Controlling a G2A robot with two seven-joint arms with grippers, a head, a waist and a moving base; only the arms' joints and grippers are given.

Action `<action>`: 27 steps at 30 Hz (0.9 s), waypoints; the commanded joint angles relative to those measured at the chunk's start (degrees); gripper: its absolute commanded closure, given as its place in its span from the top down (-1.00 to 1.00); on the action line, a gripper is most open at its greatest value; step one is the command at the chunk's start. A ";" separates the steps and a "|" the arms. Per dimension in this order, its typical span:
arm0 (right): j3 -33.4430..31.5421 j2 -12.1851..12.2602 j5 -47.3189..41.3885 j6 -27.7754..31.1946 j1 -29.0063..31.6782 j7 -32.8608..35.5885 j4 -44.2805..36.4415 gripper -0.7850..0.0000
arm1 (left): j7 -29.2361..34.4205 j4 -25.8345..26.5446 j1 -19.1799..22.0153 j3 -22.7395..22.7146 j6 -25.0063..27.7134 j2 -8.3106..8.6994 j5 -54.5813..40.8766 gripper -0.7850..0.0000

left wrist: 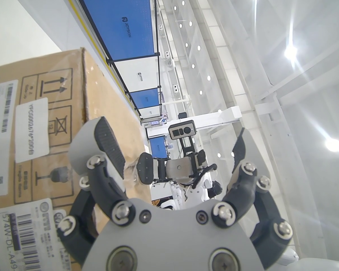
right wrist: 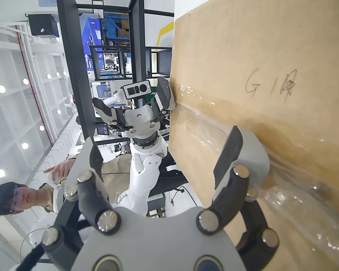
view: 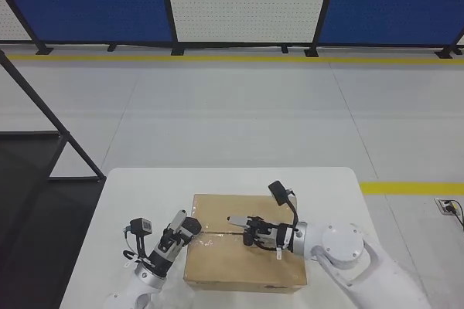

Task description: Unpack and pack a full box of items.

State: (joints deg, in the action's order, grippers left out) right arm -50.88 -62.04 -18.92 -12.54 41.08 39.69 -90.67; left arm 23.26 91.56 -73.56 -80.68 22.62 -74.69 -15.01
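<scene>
Where tape [right wrist: 203, 114] seals box [view: 232, 266], handwriting [right wrist: 271, 84], side labels [left wrist: 31, 129]

Printed on the box [left wrist: 107, 100] side: up-arrows [left wrist: 55, 84], crossed-out stacking symbol [left wrist: 59, 124], fragile-glass symbol [left wrist: 55, 174]. White barcode labels [left wrist: 31, 131] stuck alongside. Handwritten pen marks [right wrist: 288, 83] across the top.

the taped box [view: 247, 255] takes the counter's [view: 139, 193] middle. both hands crowd its top seam, left hand [view: 187, 229] at the edge, right hand [view: 243, 225] above it. i can pass along the counter strips left and beyond.
</scene>
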 commanded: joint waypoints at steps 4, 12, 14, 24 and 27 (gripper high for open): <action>-1.01 -0.01 0.16 -0.01 0.40 0.83 1.61 1.00 | 0.12 -0.19 0.10 -0.03 0.01 0.05 -0.16 1.00; -6.53 1.16 0.66 1.02 4.14 1.56 -0.23 1.00 | 0.08 -0.39 0.13 -0.05 0.13 0.11 -0.53 1.00; -8.52 1.62 0.81 1.36 5.66 1.67 -1.03 1.00 | 0.01 -0.40 0.15 -0.04 0.20 0.13 -0.43 1.00; -18.23 3.59 -1.01 4.24 14.53 3.13 -4.00 1.00 | -0.23 -0.41 0.32 0.28 0.06 0.17 -0.27 1.00; -20.78 4.03 -1.19 4.72 16.85 2.98 -4.93 1.00 | -0.35 -0.43 0.45 0.40 -0.09 0.17 -0.20 1.00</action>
State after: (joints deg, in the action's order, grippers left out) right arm -70.89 -58.13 -20.07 -7.92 57.26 42.74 -95.34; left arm 22.95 91.13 -73.14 -80.32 22.55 -74.52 -15.22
